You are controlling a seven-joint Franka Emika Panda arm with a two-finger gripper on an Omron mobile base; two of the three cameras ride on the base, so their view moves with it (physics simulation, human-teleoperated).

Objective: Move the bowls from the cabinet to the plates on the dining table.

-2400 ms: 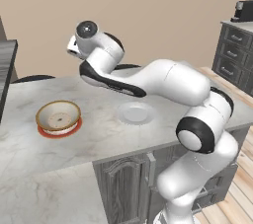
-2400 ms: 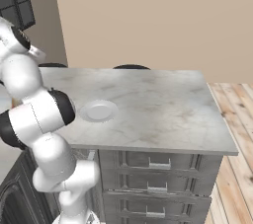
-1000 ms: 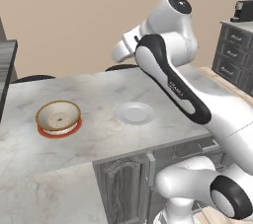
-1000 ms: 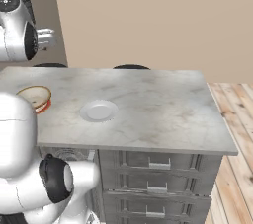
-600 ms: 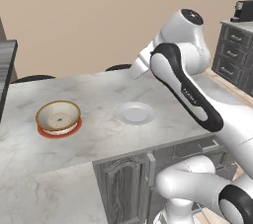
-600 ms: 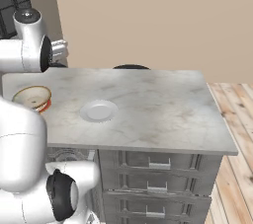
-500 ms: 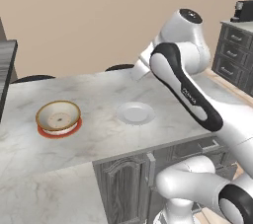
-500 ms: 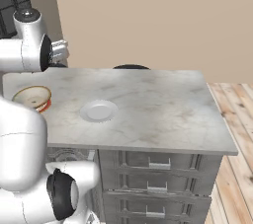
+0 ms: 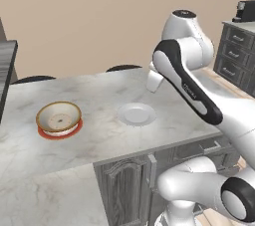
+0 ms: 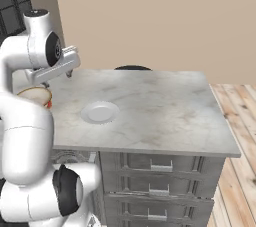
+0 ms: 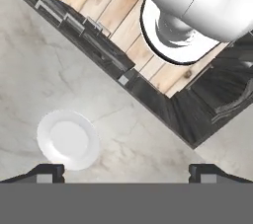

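One tan bowl [image 9: 59, 116] with a golden-brown rim sits on the red-rimmed plate [image 9: 73, 130] at the left of the marble dining table [image 9: 99, 140]. The plain pale plate [image 9: 136, 114] lies bare near the table's middle, and it also appears in the right base view [image 10: 100, 112] and in the hand view [image 11: 68, 139]. My gripper [image 9: 151, 86] hangs open and holds nothing above the table, just behind and to the right of the plain plate. In the hand view my gripper [image 11: 127, 171] has its two tips far apart with the plate below them. The cabinet is under the table.
Two dark chair backs [image 9: 124, 67] stand behind the table's far edge. Low grey drawer units [image 9: 234, 58] with a coffee machine [image 9: 244, 11] stand at the far right. My own arm rises close to the table's right end. Wooden floor [image 10: 235, 171] lies beyond the table.
My arm has swung from above the bowl on the left across to the right, and the open hand now hangs by the plain plate. The bowl stayed on the red-rimmed plate.
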